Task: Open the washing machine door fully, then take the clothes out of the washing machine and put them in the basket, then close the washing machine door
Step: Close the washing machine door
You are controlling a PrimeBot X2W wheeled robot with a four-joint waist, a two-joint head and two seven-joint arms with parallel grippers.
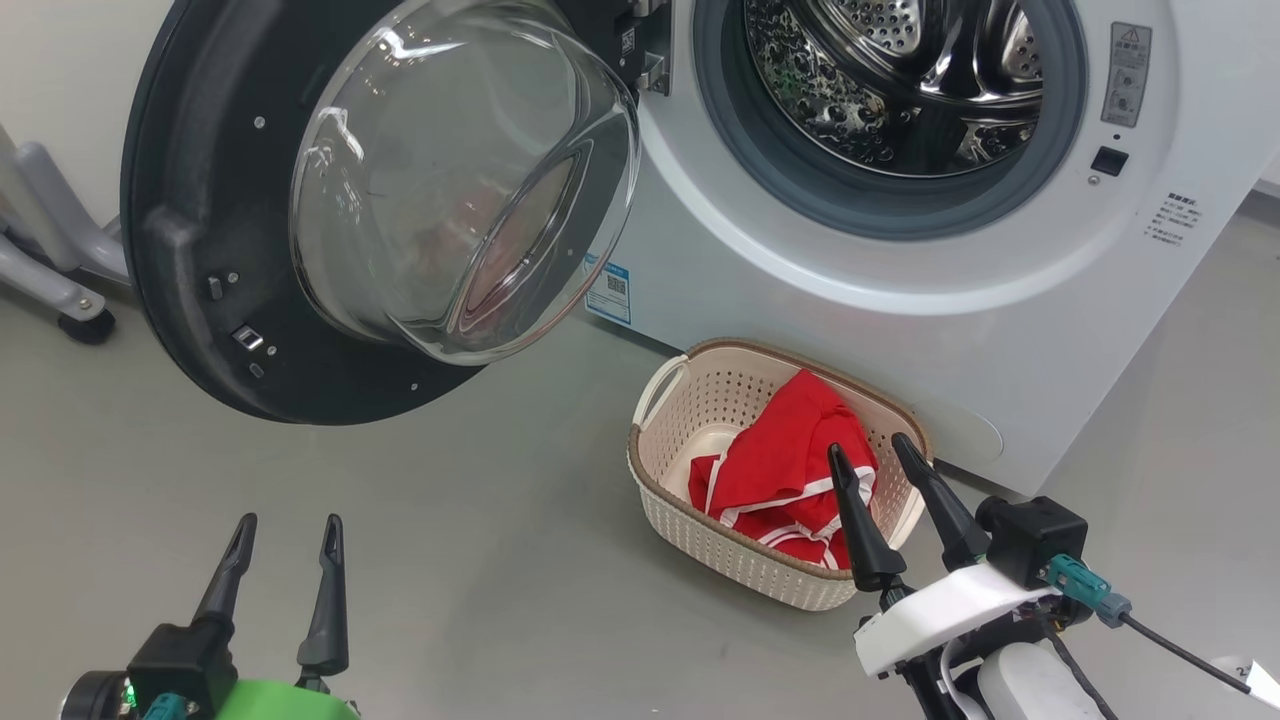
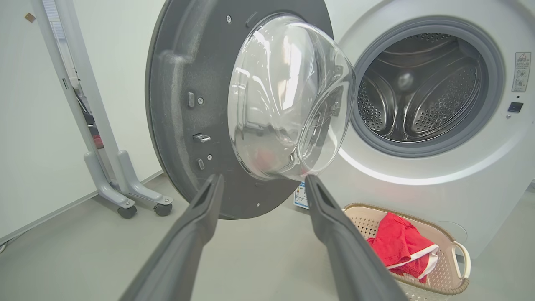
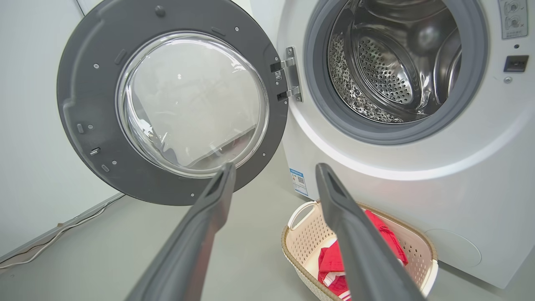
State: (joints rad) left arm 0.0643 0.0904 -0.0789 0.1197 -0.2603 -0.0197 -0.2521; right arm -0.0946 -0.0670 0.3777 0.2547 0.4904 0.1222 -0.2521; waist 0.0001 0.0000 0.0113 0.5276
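On the grey floor before the washing machine, the basket holds the red clothes; door stands wide, left gripper and right gripper spread, empty.

The head view looks steeply down from above, the washing machine door at ten o'clock and the basket near centre. Both wrist views sit low, facing the washing machine; all three share door and basket.

Laundry area: white washing machine
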